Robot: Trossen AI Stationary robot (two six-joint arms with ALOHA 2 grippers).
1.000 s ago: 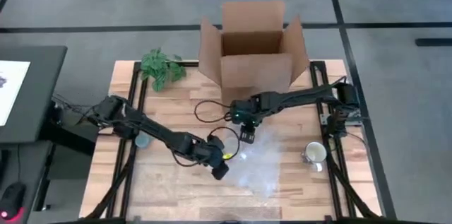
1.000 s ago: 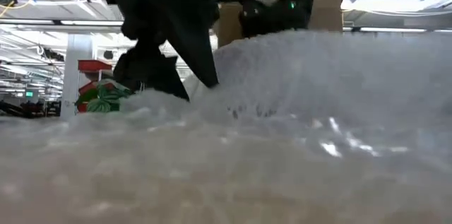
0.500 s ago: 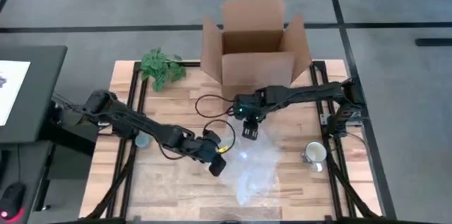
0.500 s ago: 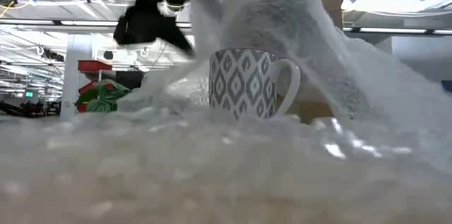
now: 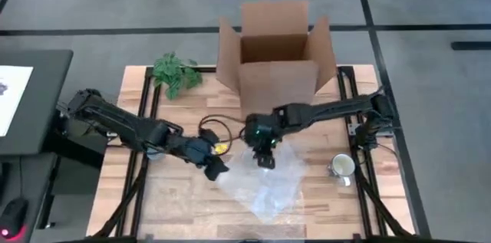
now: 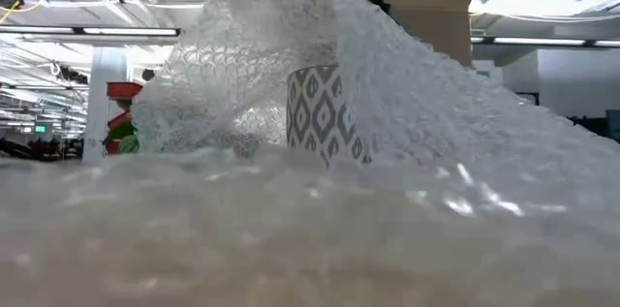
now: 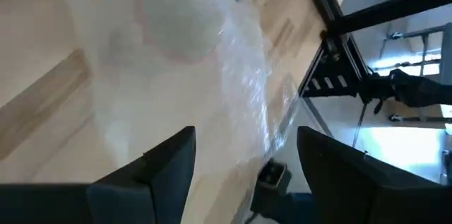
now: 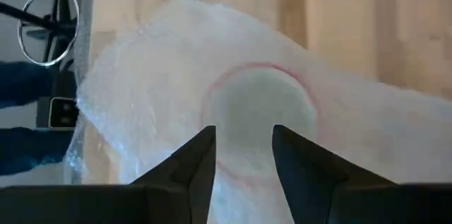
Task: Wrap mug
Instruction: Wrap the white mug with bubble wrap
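A patterned mug [image 6: 325, 113] stands mid-table under a draped sheet of bubble wrap [image 5: 265, 185], its rim showing through the film [image 8: 260, 121]. The right gripper [image 5: 264, 157] hangs over it, its fingers open. The left gripper [image 5: 215, 169], fingers spread and empty, sits just beside the sheet; a box [image 5: 276, 67] stands behind.

An open cardboard box [image 5: 276, 59], a leafy plant [image 5: 175, 73], perhaps artificial, a second mug [image 5: 342, 167].

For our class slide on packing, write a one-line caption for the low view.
Bubble wrap draped over a patterned mug on the table.
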